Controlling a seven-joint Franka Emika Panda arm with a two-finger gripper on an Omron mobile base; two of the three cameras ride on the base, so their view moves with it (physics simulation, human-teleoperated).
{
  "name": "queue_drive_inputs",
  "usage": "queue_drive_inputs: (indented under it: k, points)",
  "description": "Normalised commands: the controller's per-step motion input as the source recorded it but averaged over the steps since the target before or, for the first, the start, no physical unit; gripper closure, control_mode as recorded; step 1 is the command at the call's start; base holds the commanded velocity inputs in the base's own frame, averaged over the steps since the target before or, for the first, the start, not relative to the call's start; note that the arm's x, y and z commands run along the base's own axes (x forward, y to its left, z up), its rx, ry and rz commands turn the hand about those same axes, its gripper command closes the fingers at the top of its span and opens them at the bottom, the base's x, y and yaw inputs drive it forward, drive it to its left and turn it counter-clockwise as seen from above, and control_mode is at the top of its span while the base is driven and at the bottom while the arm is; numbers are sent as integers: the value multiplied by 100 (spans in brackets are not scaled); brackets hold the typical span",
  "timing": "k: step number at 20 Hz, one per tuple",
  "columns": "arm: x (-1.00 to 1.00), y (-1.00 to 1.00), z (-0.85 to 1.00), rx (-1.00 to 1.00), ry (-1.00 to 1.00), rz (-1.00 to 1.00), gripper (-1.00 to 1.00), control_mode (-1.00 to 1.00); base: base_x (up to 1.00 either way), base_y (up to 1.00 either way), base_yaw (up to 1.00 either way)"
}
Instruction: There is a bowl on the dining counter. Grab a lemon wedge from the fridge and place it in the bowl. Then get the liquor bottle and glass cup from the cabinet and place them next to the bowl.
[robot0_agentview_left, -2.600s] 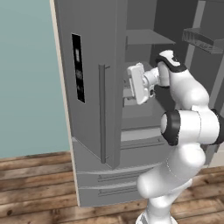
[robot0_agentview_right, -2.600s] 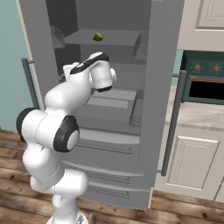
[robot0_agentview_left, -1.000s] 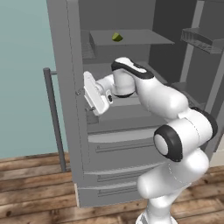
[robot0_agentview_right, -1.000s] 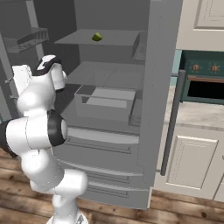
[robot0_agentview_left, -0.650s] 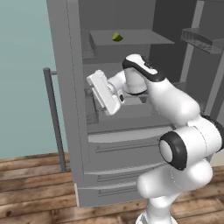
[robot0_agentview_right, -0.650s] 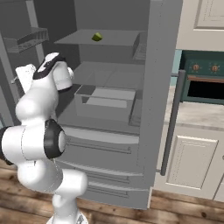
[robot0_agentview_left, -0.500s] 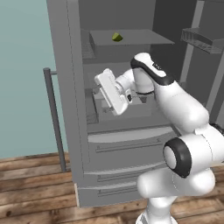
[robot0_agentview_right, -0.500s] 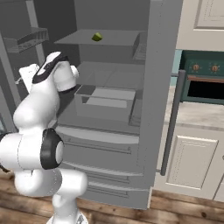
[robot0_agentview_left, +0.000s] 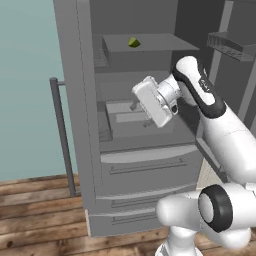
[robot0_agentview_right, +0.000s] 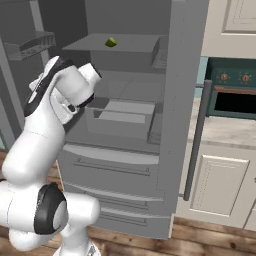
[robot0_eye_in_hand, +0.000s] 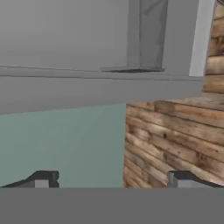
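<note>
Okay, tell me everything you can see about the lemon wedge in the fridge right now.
The lemon wedge is a small yellow-green piece of citrus, lying alone on the upper grey shelf inside the open fridge. It sits toward the shelf's middle with nothing else touching it. The gripper is open and points away from it, toward the floor and wall, well below the shelf.

Pale teal wall (robot0_agentview_left: 25, 100), wooden plank floor (robot0_agentview_left: 35, 220), cream cupboard (robot0_agentview_right: 217, 185), dark green oven (robot0_agentview_right: 232, 87).
</note>
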Motion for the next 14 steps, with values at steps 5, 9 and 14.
queue_drive_inputs:
  k: [5,9,14]
  points:
    - [0,-53,-1,-37,-48,-14,-100,-100,0,0,0]
    - [0,-48,-1,-45,-46,-14,-100,-100,0,0,0]
    - [-5,-64,-5,-38,-40,-10,-100,-100,0,0,0]
